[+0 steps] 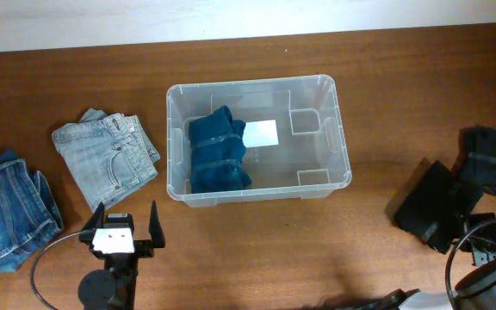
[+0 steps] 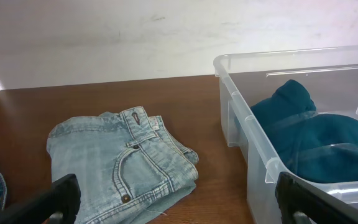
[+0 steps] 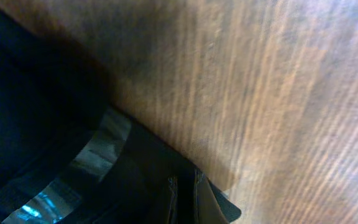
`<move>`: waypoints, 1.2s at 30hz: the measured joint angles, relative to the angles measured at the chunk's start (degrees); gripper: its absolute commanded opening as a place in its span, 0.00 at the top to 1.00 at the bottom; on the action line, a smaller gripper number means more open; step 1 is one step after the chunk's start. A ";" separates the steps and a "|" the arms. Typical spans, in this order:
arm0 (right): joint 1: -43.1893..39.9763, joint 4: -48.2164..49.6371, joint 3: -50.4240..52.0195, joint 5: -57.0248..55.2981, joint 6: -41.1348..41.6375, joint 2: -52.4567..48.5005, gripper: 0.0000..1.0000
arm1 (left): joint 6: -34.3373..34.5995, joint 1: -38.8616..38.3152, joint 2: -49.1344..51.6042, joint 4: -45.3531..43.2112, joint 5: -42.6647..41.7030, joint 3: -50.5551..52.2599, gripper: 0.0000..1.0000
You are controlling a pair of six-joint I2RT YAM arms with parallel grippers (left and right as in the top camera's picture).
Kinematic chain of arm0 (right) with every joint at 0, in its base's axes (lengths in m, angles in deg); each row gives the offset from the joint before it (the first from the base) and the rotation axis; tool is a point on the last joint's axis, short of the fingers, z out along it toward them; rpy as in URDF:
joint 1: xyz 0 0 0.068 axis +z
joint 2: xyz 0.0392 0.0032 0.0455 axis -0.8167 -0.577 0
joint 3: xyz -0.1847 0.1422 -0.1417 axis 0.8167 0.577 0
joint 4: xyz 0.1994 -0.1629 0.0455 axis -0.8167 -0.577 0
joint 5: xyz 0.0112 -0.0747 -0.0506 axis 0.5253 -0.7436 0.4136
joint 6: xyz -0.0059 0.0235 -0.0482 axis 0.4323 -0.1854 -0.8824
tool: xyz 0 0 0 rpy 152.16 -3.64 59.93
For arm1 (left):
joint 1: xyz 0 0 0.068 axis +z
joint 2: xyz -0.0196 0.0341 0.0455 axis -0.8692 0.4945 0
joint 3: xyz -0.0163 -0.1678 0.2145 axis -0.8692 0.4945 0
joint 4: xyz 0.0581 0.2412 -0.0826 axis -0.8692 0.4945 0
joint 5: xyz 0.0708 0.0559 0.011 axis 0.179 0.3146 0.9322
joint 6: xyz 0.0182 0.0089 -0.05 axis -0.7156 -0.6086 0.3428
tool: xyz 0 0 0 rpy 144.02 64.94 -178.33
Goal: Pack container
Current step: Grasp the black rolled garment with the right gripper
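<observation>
A: Where does the large clear plastic container (image 1: pixel 248 84) with rounded corners stand?

B: At the middle of the brown wooden table (image 1: pixel 317 250), upright and with no lid on. A folded teal fabric bundle (image 1: pixel 218 151) fills its 9 o'clock half, and the white label (image 1: pixel 261 133) on the bottom shows just beside the bundle at 3 o'clock.

A: What lies around it?

B: At 9 o'clock from it, apart from the wall, a folded pair of light-blue denim jeans (image 1: pixel 108 155). Farther out at 8 o'clock, at the table's edge, lies a darker blue denim garment (image 1: pixel 7 211). At 4 o'clock, well apart, there is a flat black cloth (image 1: pixel 437 202), with a second dark garment (image 1: pixel 492 155) at its 1 o'clock.

A: And the arms?

B: The left gripper (image 1: pixel 126 217) sits at 7 o'clock from the container with its fingers spread wide and nothing between them. The right gripper (image 3: pixel 183 190) is closed, fingers together, low over the wood beside dark fabric. That view is blurred, so I cannot tell whether it pinches any cloth.
</observation>
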 measured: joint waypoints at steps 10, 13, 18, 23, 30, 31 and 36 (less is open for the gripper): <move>11.74 5.62 0.00 1.73 -0.87 0.00 0.96 | 0.00 0.00 0.00 0.00 0.00 0.00 0.00; 16.20 7.13 0.00 2.03 -1.07 0.00 0.93 | 0.00 0.00 0.00 0.00 0.00 0.00 0.00; 20.02 5.84 0.00 2.01 -1.44 0.00 0.94 | 0.00 0.00 0.00 0.00 0.00 0.00 0.00; 18.25 0.52 -1.60 1.97 -3.13 0.00 0.94 | 0.00 0.00 0.00 0.00 0.00 0.00 0.00; 12.35 -5.03 -7.65 1.97 -7.43 0.04 0.71 | 0.00 0.00 0.00 0.00 0.00 0.00 0.00; 12.00 -5.01 -7.67 1.90 -8.11 0.04 0.65 | 0.00 0.00 0.00 0.00 0.00 0.00 0.00; 11.23 -3.41 -7.65 1.97 -9.05 0.04 0.21 | 0.00 0.00 0.00 0.00 0.00 0.00 0.00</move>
